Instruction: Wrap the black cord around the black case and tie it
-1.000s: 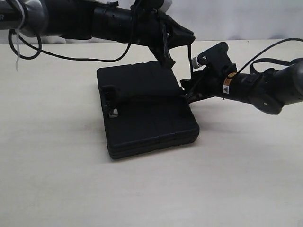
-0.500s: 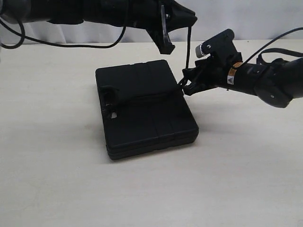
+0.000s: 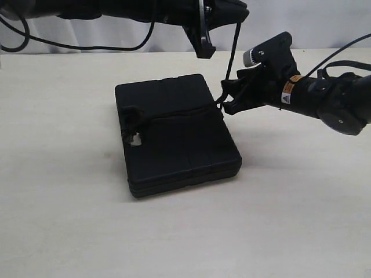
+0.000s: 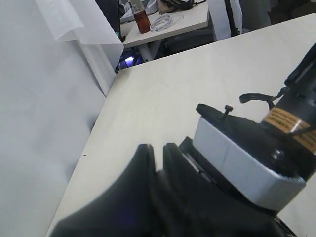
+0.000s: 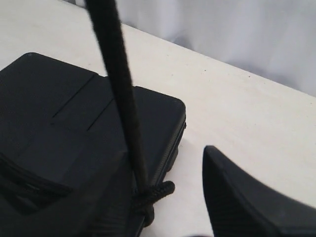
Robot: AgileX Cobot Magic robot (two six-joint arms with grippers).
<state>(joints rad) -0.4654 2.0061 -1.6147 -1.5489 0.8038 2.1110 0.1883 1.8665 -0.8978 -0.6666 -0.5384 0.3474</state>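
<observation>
- Top centre of the exterior view: my left gripper [image 3: 235, 14], fingers [image 4: 148, 168] pressed together, pinching the black cord [image 3: 232, 52] at its upper end.
- Centre right: my right gripper [image 3: 228, 98], jaws parted, cord running between them.
- Cord: straight down to the right edge of the black case [image 3: 174, 145], then across its lid.
- Case: flat on the table [image 3: 69, 220], frame centre.

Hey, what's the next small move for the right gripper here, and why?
Probably close the right gripper on the cord where it leaves the edge of the case. The cord runs across the case top, then rises taut to the shut left gripper. The right one looks open around that strand, its visible finger apart from it.
</observation>
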